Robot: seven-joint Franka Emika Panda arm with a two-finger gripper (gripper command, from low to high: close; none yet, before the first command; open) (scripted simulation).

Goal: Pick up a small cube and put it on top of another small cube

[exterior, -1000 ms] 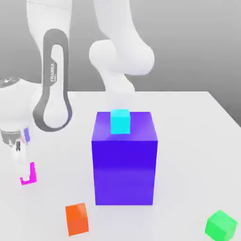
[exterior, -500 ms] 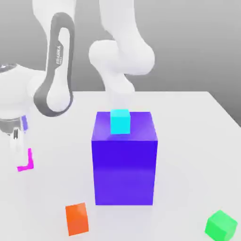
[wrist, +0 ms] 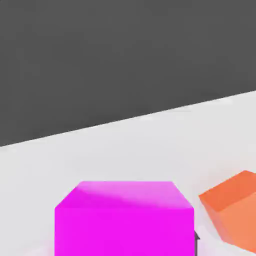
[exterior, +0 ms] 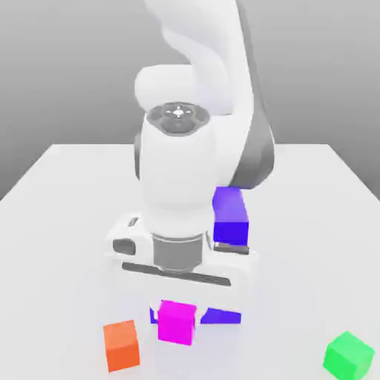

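Observation:
The small cube [exterior: 177,322] is plain magenta-pink and sits directly under my hand, low in the exterior view and just in front of the big blue-violet block [exterior: 230,215]. My gripper [exterior: 177,310] is shut on the small cube. In the hand view the small cube [wrist: 124,220] looms close, with white table behind it. My arm hides most of the block, including its top.
An orange cube [exterior: 121,345] lies on the table just to the exterior view's left of the held cube and also appears in the hand view [wrist: 235,210]. A green cube [exterior: 348,354] lies at the exterior view's lower right. The white table [exterior: 59,193] extends all around.
The gripper closed on the magenta cube at the exterior view's left. The arm then swung it right, in front of the blue block, now covering the cyan cube on top.

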